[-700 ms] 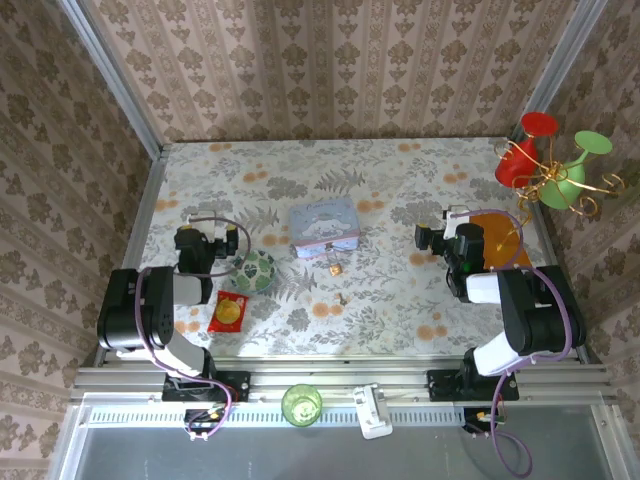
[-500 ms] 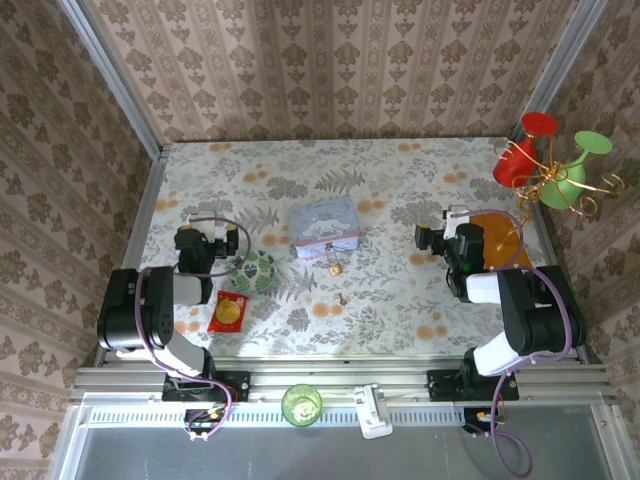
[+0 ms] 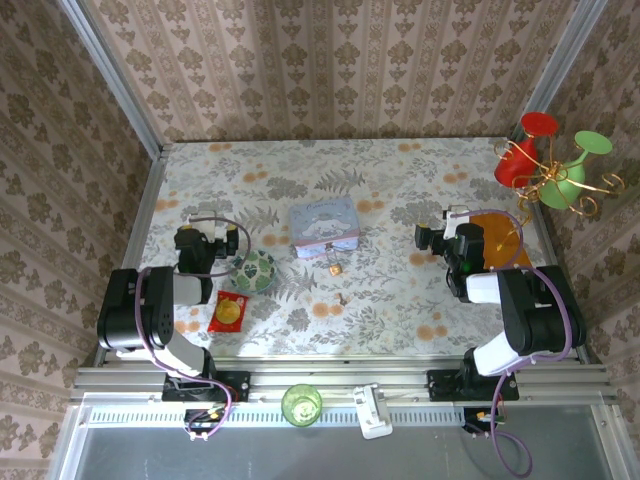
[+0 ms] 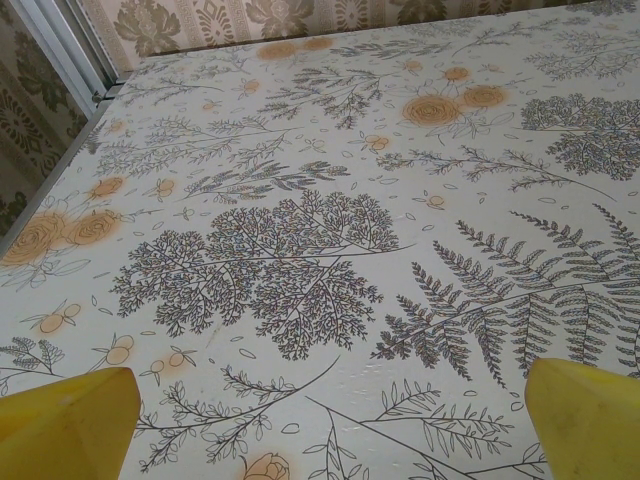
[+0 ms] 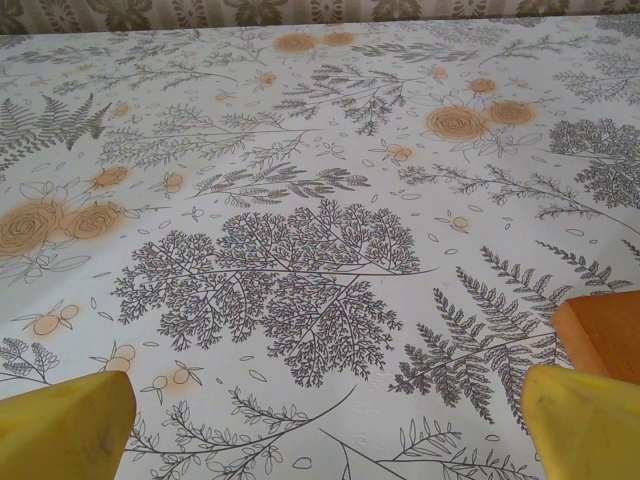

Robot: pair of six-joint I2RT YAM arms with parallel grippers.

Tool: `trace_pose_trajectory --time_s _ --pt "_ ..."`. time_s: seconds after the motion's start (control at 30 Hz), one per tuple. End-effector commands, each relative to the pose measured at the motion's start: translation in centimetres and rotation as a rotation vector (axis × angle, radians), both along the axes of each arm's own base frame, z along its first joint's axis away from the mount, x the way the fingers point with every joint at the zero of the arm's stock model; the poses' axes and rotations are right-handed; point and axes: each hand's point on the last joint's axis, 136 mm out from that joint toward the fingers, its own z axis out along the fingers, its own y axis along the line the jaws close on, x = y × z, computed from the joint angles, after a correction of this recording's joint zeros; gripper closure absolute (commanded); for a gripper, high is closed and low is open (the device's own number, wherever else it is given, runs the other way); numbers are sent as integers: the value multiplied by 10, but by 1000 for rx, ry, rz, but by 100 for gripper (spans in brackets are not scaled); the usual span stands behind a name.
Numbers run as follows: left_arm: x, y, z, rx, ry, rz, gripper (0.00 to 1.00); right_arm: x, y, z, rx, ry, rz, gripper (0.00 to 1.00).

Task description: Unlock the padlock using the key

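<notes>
Worktop (image 3: 420,190) is covered in a pale floral-print cloth with fern and orange rose motifs, and both arms are parked low at the sides. Left claw (image 4: 330,410) is released: yellow fingertips (image 4: 65,425) spread to the frame corners, bare cloth between them, nothing gripped. Right claw (image 5: 330,420) is the same, jaws wide and empty, with the edge of a flat orange sheet (image 5: 605,335) just beside its right fingertip. That sheet lies by the right arm in the top view. Red and green goblets in a gold wire stand (image 3: 548,165) sit at the far right corner. A pale blue rectangular tin with a cartoon lid (image 3: 324,227) is mid-worktop. A green patterned ball (image 3: 254,271) sits just right of the left arm, with a red-and-gold packet (image 3: 228,312) on its near side. The tiny brass-gold padlock (image 3: 335,268) hangs by its shackle from the latch at about the middle of the tin's near side. The small thin metal key (image 3: 343,297) lies apart from the padlock, a bit nearer the arm bases. Both are between the arms, well apart from either claw.
</notes>
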Motion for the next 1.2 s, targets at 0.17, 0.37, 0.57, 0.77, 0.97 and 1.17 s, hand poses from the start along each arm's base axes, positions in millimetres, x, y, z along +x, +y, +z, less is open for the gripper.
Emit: trace_pose_trajectory --time_s 0.17,0.37,0.57,0.77,0.97,1.17 --pt "5 -4 9 -16 -28 -34 0 8 -4 13 -17 -41 -20 0" --pt "5 -4 11 -22 -28 -37 0 7 -4 13 -16 -44 -21 0" --pt "-7 10 55 -21 -54 55 0 6 6 36 -20 6 37 0" --pt "-27 12 112 -204 -87 140 0 -11 23 73 16 20 46 0" --pt "-43 -57 156 -345 -12 -81 0 -35 96 99 -31 134 256 1" --pt "-82 -147 181 -433 40 -326 0 -78 152 90 45 310 394 6"
